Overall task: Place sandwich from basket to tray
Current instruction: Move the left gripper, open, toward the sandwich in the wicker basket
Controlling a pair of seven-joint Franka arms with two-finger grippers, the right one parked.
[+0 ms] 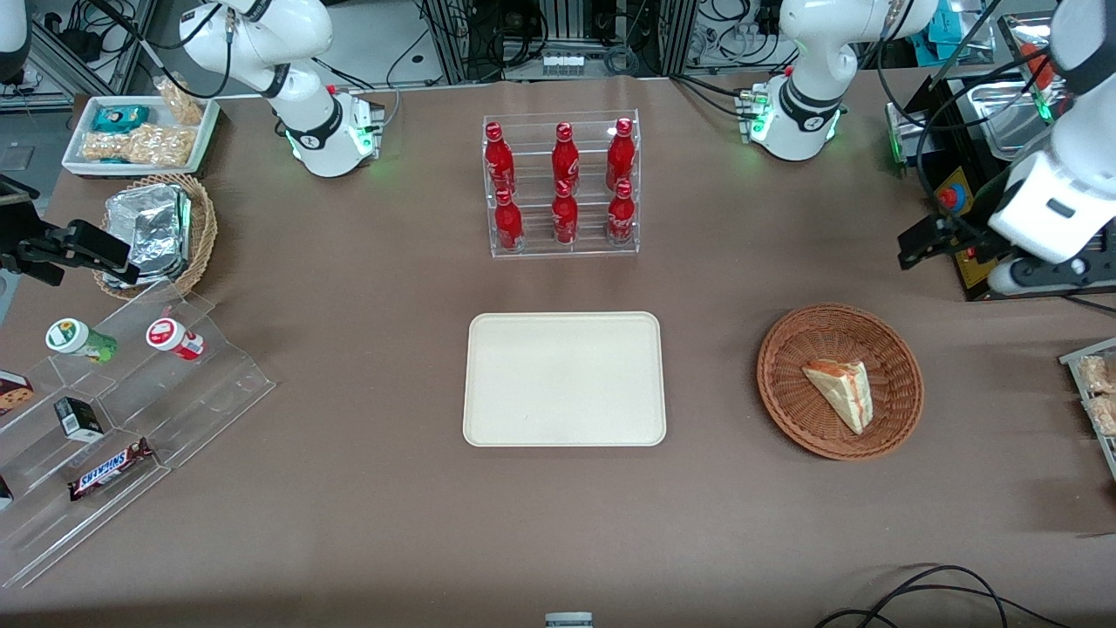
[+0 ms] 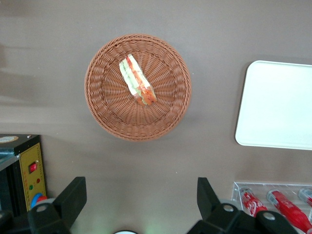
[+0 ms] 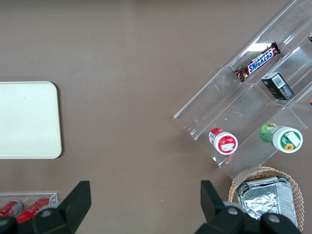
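Sandwich (image 2: 138, 81) lies in the basket (image 2: 105, 109); my gripper (image 2: 139, 202), fingers spread, should descend straddling its long edges.

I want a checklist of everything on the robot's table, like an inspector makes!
Surface: brown table, flat.
Job's things: sandwich lies in the basket; tray is bare, beside the basket, apart from it.
Clutter: bottle rack farther from the front camera than the tray; clear stepped stand with snacks and a foil-pack basket toward the parked arm's end.
Grippers: gripper open, holding nothing, above the table, off to one side of the basket.
Cables: black cable at the table's near edge.
Surroundings: control box, lab equipment.
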